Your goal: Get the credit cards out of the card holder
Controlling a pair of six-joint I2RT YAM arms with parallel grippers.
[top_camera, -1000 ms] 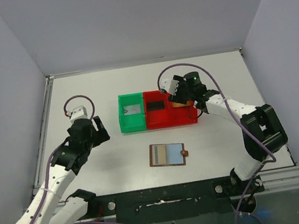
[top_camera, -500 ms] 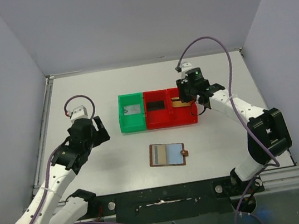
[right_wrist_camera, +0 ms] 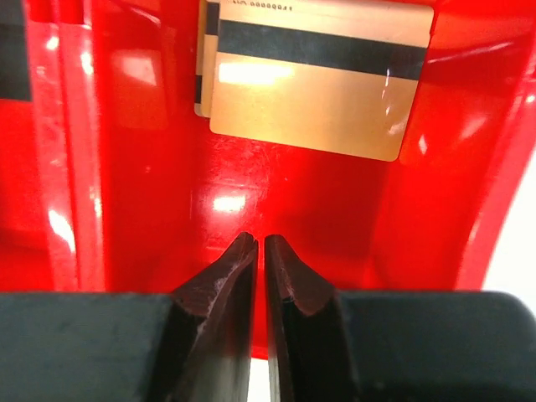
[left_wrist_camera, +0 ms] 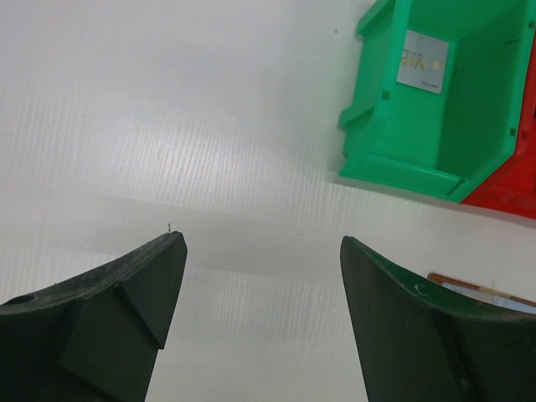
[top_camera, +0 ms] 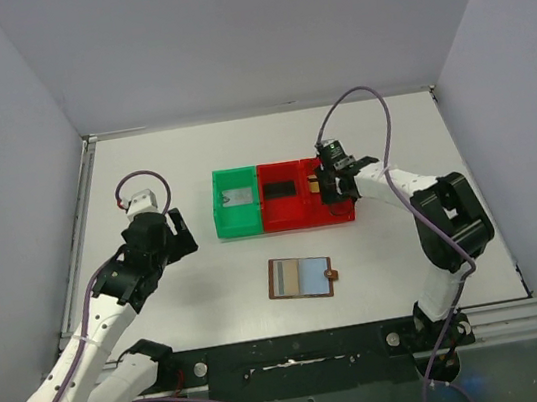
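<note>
The right hand, pinched nearly closed on nothing, is hovering in the red bin near the gold card and should be lifting straight out before swinging toward the holder

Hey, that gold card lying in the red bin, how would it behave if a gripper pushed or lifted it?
The gold card looks thin and straight-edged, so it is probably light and stiff. It lies flat on the glossy red bin floor, so it would likely slide rather than lift easily.
</note>
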